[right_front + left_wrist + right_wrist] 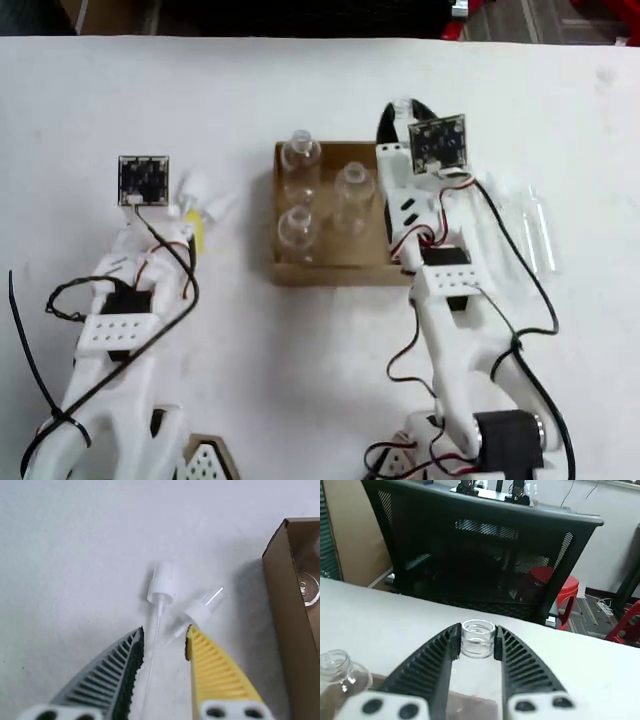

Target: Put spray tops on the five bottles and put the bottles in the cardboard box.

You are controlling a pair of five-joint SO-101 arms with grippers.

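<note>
The cardboard box [283, 268] lies mid-table and holds three upright clear bottles [299, 157]. Beyond the box's far right corner, my right gripper [400, 120] is shut on the neck of another clear bottle [478, 630], whose mouth is open and has no spray top; my right gripper [477, 641] clamps it from both sides. Two white spray tops [161, 582] [201, 611] lie on the table left of the box [287, 615]. Just short of them, my left gripper [165, 632] is open, and one top's thin dip tube runs between its grey and yellow fingers.
Two more clear bottles [533, 228] lie on their sides on the table to the right of the right arm. A bottle [337, 667] in the box stands close beside the held one. A black mesh chair [485, 560] stands past the table's far edge.
</note>
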